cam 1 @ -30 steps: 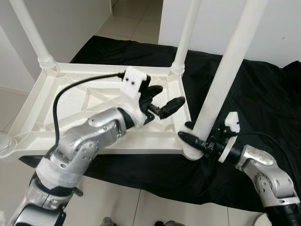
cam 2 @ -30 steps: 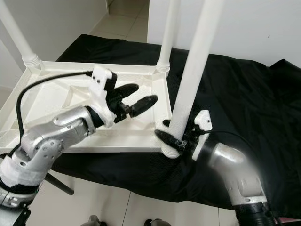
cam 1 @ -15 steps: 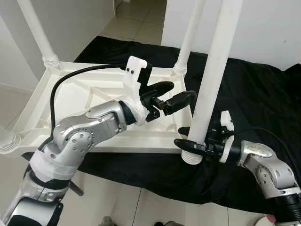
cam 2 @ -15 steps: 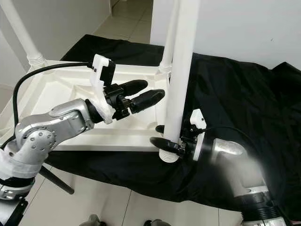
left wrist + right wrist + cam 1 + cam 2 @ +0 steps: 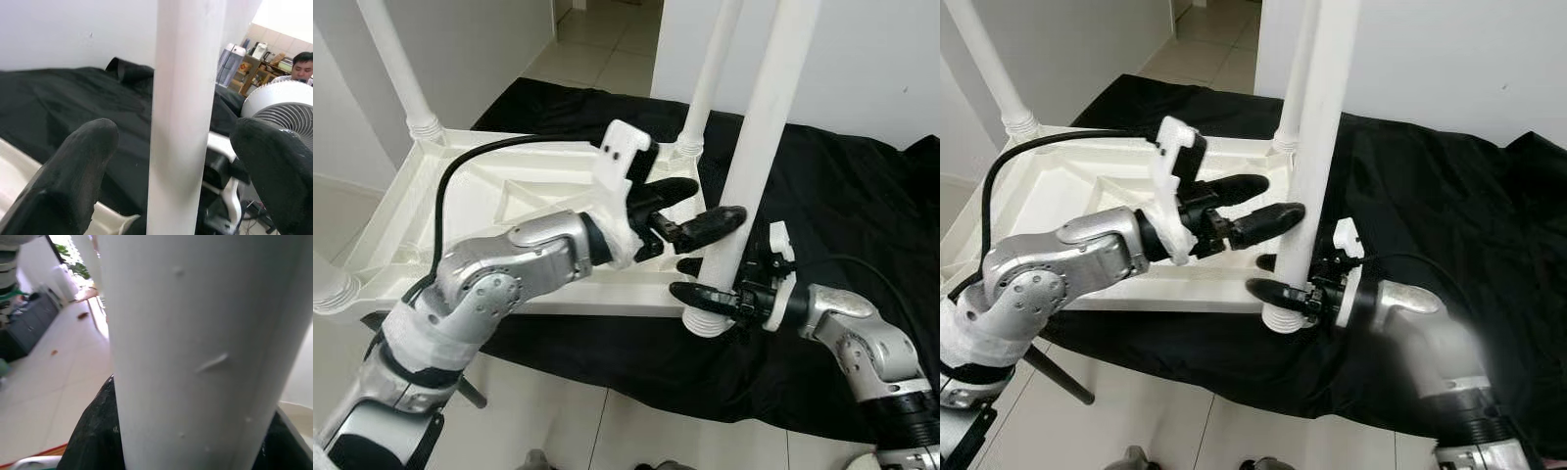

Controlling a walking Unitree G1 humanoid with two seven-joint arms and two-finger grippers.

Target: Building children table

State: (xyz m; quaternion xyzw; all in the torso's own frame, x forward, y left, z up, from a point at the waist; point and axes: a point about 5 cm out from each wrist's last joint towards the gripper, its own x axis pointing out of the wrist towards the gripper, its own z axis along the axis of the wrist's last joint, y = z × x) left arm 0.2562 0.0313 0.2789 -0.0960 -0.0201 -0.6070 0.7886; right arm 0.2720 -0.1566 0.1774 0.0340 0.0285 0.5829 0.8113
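A white children's table lies upside down on a black cloth. At its near right corner a white table leg is held in the air, leaning slightly. My right gripper is shut on this leg just above its ringed base, and the leg's surface sits close in the right wrist view. My left gripper is open at the leg, a little higher. Its black fingers are just short of the leg, without touching it. The base is not in its socket.
Two more legs rise at the far left and far right corners, and a fourth leg's end shows near left. Tiled floor lies in front. A fan and a person are behind the leg.
My left gripper has swung right from over the table's underside to the leg, its fingers now just short of it. The right gripper has kept its hold, and the leg is more upright.
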